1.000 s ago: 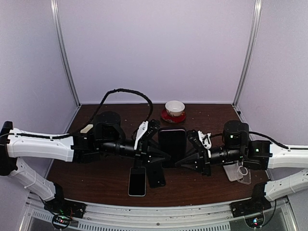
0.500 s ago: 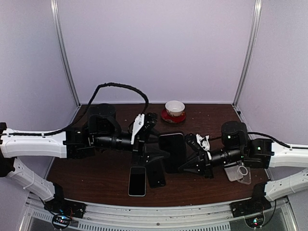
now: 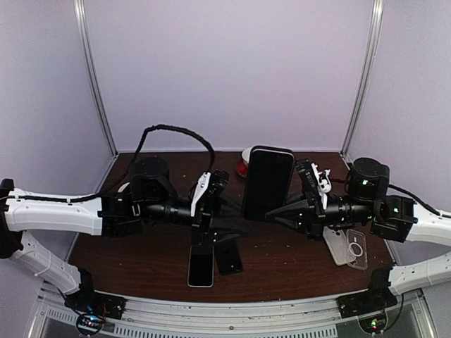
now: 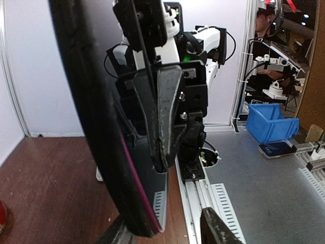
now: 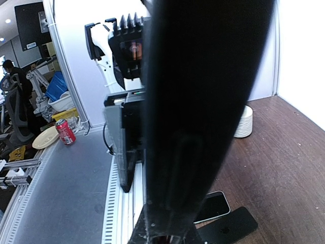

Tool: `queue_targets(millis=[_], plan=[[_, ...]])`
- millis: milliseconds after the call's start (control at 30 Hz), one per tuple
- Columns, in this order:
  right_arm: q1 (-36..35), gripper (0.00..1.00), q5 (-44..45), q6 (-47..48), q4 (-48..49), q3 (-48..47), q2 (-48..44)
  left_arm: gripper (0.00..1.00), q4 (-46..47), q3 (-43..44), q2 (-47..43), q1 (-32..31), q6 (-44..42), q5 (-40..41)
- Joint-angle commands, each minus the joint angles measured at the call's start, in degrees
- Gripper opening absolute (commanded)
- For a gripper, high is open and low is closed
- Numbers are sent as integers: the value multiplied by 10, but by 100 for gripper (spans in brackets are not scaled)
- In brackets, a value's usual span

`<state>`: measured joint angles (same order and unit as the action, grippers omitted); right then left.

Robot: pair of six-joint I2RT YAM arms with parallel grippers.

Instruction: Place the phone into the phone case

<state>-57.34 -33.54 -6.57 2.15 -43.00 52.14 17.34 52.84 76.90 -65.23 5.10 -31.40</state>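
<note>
**Phone held up in the right jaws, case flat on the bench**

The right jaws are clamped on the front and back faces of a black phone (image 3: 268, 182), near its lower end, and hold it upright, clear of the bench (image 3: 141, 253). In the right wrist view the phone (image 5: 203, 76) fills the frame as a dark slab running up from between the jaws.

The left jaws are spread apart just beside the phone's lower left corner. In the left wrist view the phone's (image 4: 101, 127) end sits between them, with a gap on one side; contact on the other side is unclear.

The clear phone case (image 3: 350, 246) lies flat on the bench below the right arm. Beneath the left jaws lie a white-rimmed phone (image 3: 200, 267) and a dark phone (image 3: 227, 258), side by side.
</note>
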Motion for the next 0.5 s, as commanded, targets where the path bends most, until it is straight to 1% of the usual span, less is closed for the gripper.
queue_targets(millis=[0, 133, 167, 200, 333, 367, 400, 433, 467], plan=[[2, 0, 1, -6, 63, -16, 4, 39, 124, 1, 20, 1, 56, -20], [2, 0, -3, -8, 66, -14, 3, 12, 142, 5, 34, 0, 80, -28], [2, 0, -4, -9, 65, -13, 2, 4, 144, 5, 36, -1, 86, -33], [2, 0, -5, -7, 64, -12, 1, 0, 147, 5, 39, 0, 92, -36], [2, 0, 7, 0, 45, -12, -3, 0, 149, 3, 43, -1, 102, -36], [2, 2, 17, 1, 37, -13, -6, 0, 145, 2, 42, -1, 101, -30], [2, 13, 32, 1, 27, -14, -8, 0, 139, 2, 40, -1, 98, -19], [2, 31, 48, 1, 15, -16, -11, 0, 130, 2, 38, 0, 91, -10], [2, 41, 67, 2, 9, -15, -14, 0, 121, 2, 36, -1, 84, 1]])
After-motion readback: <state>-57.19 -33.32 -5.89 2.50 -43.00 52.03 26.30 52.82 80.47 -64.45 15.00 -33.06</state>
